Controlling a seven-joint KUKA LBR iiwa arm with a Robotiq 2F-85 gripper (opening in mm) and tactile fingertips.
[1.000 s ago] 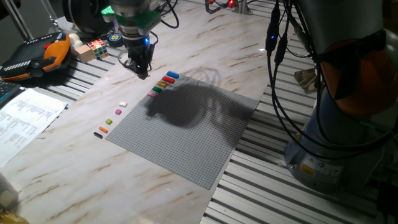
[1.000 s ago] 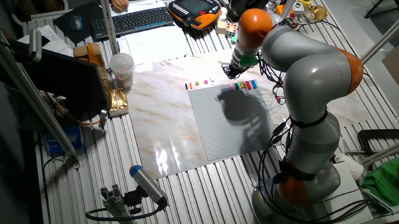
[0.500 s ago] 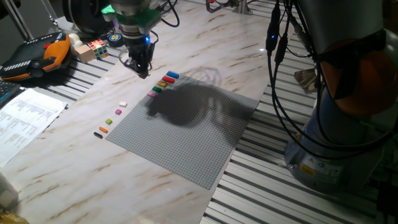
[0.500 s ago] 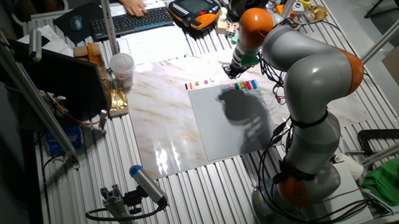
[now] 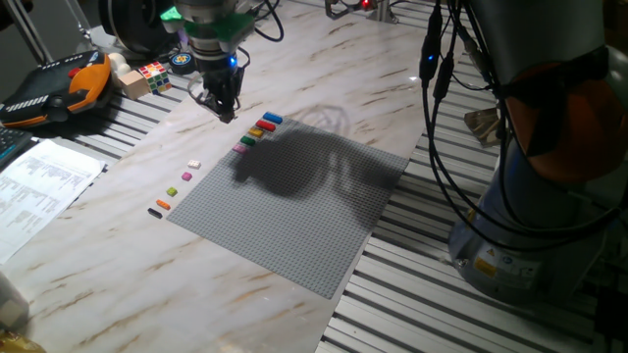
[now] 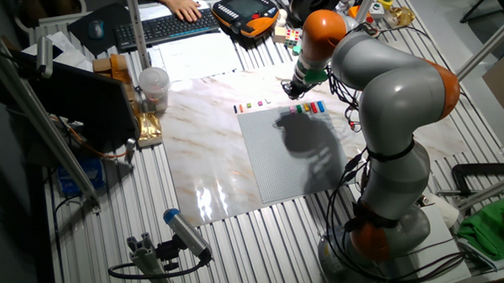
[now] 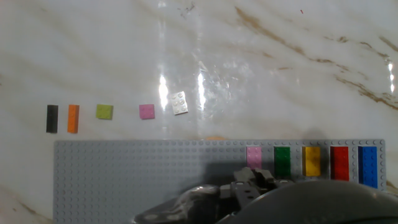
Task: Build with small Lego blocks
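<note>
just lego blocks (image 5: 257, 131) beside jaws (no contact)

light falls from above, even and fairly bright. the arm throws a broad dark shadow across the grey baseplate (image 5: 294, 211) in both fixed views. in the hand view white glare streaks the marble table (image 7: 186, 74) near the white brick (image 7: 180, 102), and the bottom edge is blurred and dark.
</note>
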